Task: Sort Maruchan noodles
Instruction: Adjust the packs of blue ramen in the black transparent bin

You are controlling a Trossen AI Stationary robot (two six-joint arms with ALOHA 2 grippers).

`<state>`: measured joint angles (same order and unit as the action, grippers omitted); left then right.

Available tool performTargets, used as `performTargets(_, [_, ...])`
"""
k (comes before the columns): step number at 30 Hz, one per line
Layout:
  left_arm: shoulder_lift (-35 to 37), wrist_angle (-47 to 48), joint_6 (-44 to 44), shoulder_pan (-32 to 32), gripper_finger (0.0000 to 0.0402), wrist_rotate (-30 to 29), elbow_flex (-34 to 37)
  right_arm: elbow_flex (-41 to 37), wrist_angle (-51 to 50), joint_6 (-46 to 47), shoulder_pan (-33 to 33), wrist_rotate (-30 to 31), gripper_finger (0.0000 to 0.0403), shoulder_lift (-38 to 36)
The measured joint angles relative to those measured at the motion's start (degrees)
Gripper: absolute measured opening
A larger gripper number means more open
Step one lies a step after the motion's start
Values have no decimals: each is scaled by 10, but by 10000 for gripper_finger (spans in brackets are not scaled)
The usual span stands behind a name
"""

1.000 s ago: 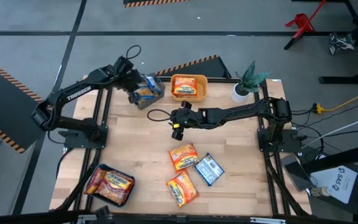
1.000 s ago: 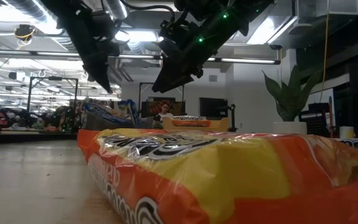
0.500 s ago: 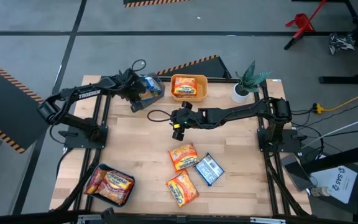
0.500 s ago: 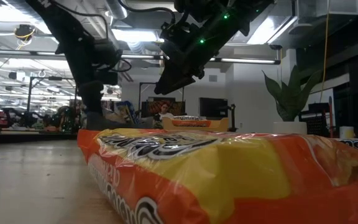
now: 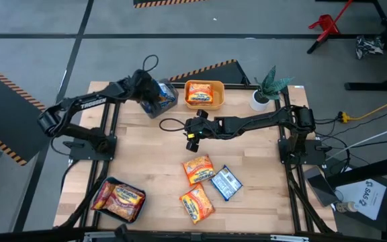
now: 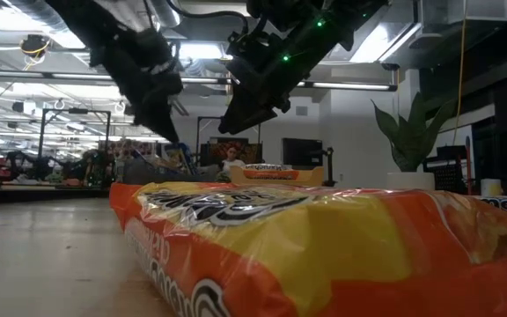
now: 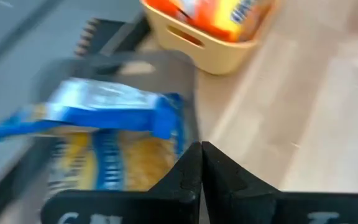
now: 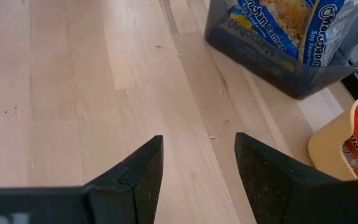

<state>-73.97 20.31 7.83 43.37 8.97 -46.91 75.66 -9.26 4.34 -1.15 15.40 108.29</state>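
From above, the left gripper [image 5: 146, 89] is hanging over the grey bin [image 5: 167, 102] at the table's far left corner, where blue packets [image 5: 161, 94] are sitting. The yellow bin [image 5: 203, 93] just beside it is holding an orange packet. The right gripper [image 5: 192, 131] is hovering over bare table mid-field. Two orange packets [image 5: 197, 169] [image 5: 197, 204] and a blue one [image 5: 225, 182] are lying unsorted on the near half, and a third bin [image 5: 118, 200] at the near left corner is holding reddish packets.

At table height, an orange packet [image 6: 324, 238] is filling the foreground; both arms are hanging above, fingers hard to read.

In the left wrist view, the left fingers [image 7: 194, 171] are pressing together with nothing between them, and a blue packet [image 7: 104, 115] is lying askew, partly over the grey bin's edge. It looks liable to slide out if the arm brushes it while lifting away.

In the right wrist view, the right fingers [image 8: 135, 168] are partly open and empty over the wood, with the grey bin [image 8: 278, 68] ahead. The two arms are working close together, so a reach toward the bins risks a clash, and crinkly packets may slip from a shallow pinch.
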Motion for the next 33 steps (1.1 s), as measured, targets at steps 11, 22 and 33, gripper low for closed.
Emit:
performTargets(11, [20,-57,-5,50,0,-111,52,0,-2,1,0,0,186,0])
performTargets(22, [11,-131,-62,59,0,-66,142,0,-9,1,0,1,186,0])
performTargets(33, [11,-147,-150,50,0,-40,154,0,-8,6,0,1,186,0])
